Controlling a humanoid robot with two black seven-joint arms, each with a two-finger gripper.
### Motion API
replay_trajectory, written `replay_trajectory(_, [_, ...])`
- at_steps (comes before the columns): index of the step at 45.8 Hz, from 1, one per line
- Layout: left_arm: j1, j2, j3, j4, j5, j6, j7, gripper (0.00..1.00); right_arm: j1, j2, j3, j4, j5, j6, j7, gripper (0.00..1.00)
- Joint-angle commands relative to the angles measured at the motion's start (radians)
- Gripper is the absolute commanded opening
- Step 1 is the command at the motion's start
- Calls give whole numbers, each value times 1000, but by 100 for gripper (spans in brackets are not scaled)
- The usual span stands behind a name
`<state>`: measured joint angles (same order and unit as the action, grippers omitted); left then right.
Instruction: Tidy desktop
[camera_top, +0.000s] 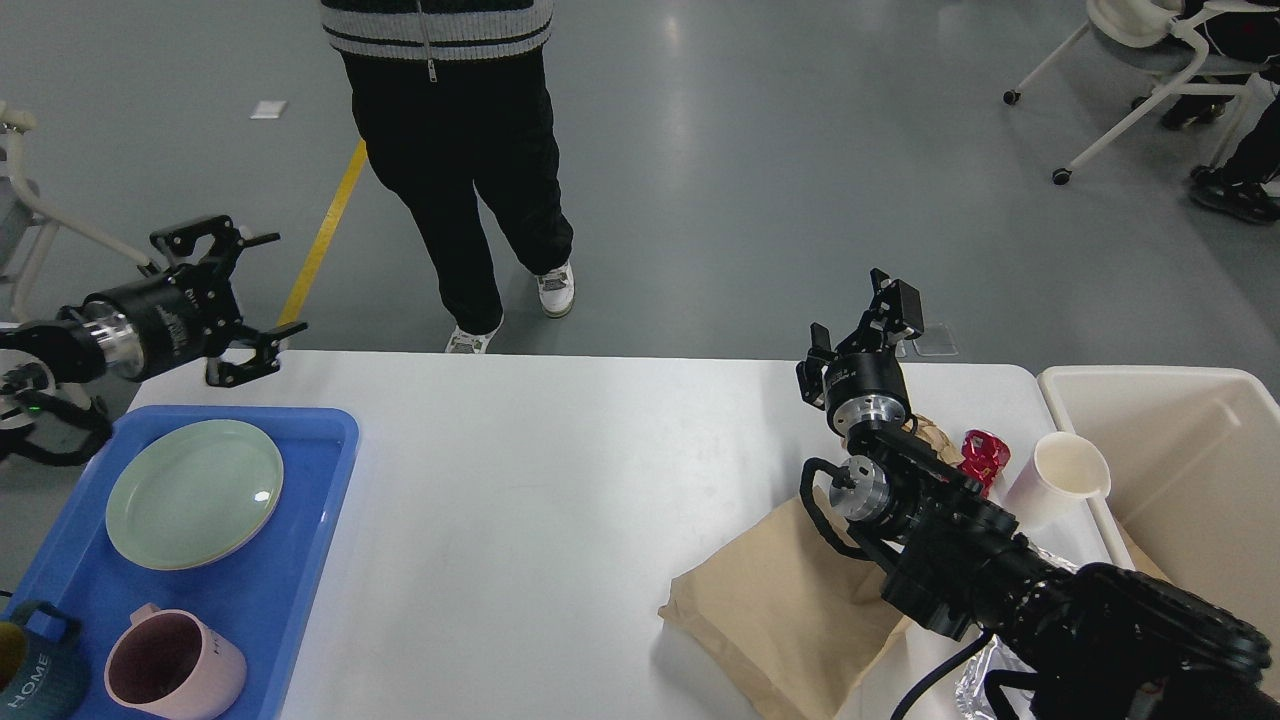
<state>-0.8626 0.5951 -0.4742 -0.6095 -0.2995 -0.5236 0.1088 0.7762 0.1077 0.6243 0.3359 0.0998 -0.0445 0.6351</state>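
Note:
The white desktop (540, 480) fills the lower view. On its right side lie a brown paper bag (780, 600), a crumpled red wrapper (985, 455), a white paper cup (1065, 475) standing upright, and foil (985, 680) by the front edge. My right gripper (860, 325) is open and empty, held above the far edge, behind the wrapper. My left gripper (245, 290) is open and empty, raised over the table's far left corner, above the blue tray (280, 580).
The blue tray holds a green plate (195, 490), a pink mug (170, 665) and a dark teal mug (30, 680). A cream bin (1190, 480) stands at the right of the table. A person (450, 150) stands just beyond the far edge.

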Motion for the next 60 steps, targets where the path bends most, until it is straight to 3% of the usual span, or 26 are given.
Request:
replay_trajectory(1, [103, -211, -372, 123, 8, -1, -1, 96, 0, 0, 0, 0, 0, 0, 0, 100])
replay_trajectory(5, [109, -305, -472, 136, 8, -1, -3, 97, 0, 0, 0, 0, 0, 0, 0, 100])
replay_trajectory(13, [108, -351, -491, 145, 7, 0, -14, 96, -2, 0, 0, 2, 0, 0, 0, 100])
replay_trajectory(26, [99, -409, -472, 275, 14, 11, -133, 97, -2, 0, 0, 3, 0, 0, 0, 100])
replay_trajectory(35, [146, -405, -469, 278, 85, 2, -175, 97, -2, 0, 0, 3, 0, 0, 0, 100])
replay_trajectory(53, [165, -434, -471, 277, 119, -1, -392, 97, -2, 0, 0, 2, 0, 0, 0, 100])
replay_trajectory(60, [175, -434, -472, 275, 117, -4, -409, 97, -2, 0, 0, 2, 0, 0, 0, 100])
